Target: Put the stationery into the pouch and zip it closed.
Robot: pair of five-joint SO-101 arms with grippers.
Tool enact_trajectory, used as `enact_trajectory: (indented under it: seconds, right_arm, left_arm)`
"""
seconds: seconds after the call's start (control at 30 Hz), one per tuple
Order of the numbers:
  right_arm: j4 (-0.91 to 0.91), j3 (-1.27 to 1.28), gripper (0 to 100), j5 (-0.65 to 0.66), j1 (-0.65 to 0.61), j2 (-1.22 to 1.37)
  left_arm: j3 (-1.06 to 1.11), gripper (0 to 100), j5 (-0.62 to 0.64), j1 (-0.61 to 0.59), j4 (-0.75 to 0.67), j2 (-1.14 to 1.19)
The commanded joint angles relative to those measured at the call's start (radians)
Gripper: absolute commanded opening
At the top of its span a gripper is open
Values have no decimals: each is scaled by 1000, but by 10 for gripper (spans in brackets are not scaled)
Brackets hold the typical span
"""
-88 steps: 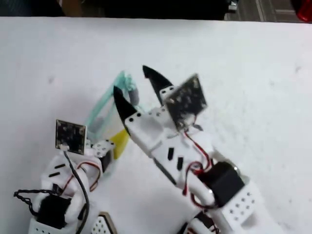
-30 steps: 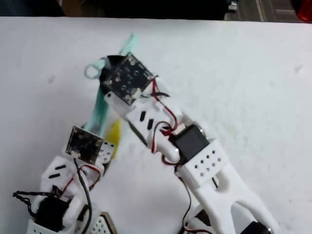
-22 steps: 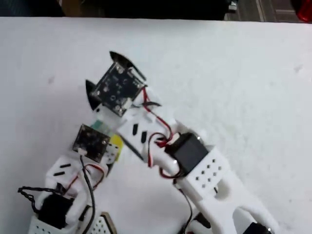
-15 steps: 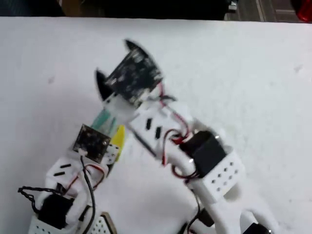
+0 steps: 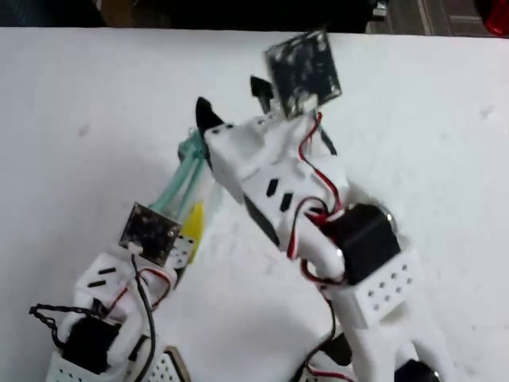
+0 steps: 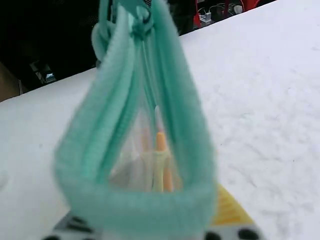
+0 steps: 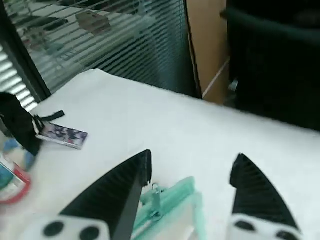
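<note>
Pouch [image 5: 184,179]: clear soft plastic body with a thick ribbed teal zip band. In the high view it lies left of table centre, long axis running from 7 to 1 o'clock. Left wrist view: the mouth gapes and the band bows into a teardrop loop. Zip not closed.

Stationery [image 6: 161,145] is inside: thin sticks, one orange and one pale yellow-green, seen through the opening and the clear wall. Can't tell what kind of items they are.

Yellow tag [image 5: 193,223]: flat, sits at the pouch's 7 o'clock end.

Zip pull [image 7: 156,192]: small metal tab on the teal band at the 1 o'clock end.

Left gripper [image 5: 184,239]: at the pouch's 7 o'clock end, just by the tag. The pouch and camera board cover it, so I can't tell whether it's clamped.

Right gripper [image 5: 235,102]: at the pouch's 1 o'clock end. Black pointed fingers [image 7: 125,185] are spread wide with the teal band in view between them. The band end and zip pull sit just beside one finger. Can't tell if they touch.

Table [image 5: 413,119]: white, with a grainy matte surface.

Card [image 7: 62,135]: flat, printed, lying on the table well apart from the pouch.
</note>
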Motion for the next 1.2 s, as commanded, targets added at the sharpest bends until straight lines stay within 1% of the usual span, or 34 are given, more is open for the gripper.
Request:
enact_trajectory:
  seconds: [0.0,0.2,0.37,0.43,0.6,0.87,0.97,1.03,1.1,1.17]
  right_arm:
    - [131,-141,320,-219,4,85]
    - [302,-308,327,-235,-30,286]
    - [332,-350,327,-239,-30,398]
    - [341,-350,327,-239,-50,421]
    - [343,-350,326,-232,-90,429]
    - [430,-353,326,-72,-165,427]
    - [490,-404,326,-29,-176,412]
    - [510,-459,326,-31,-162,392]
    - [512,-514,326,-48,-122,367]
    - [510,-557,326,-124,-85,358]
  left_arm:
    - [-14,81,-6,10,0,5]
    - [-14,81,-6,10,2,5]
    - [-12,81,-6,10,2,5]
    - [-12,81,-6,10,2,5]
    - [-12,81,-6,4,0,5]
    - [-12,81,-6,4,-2,5]
    - [-12,81,-6,4,-2,5]
    - [-12,81,-6,4,-2,5]
    - [-12,81,-6,4,-2,5]
    - [-12,81,-6,4,-2,5]
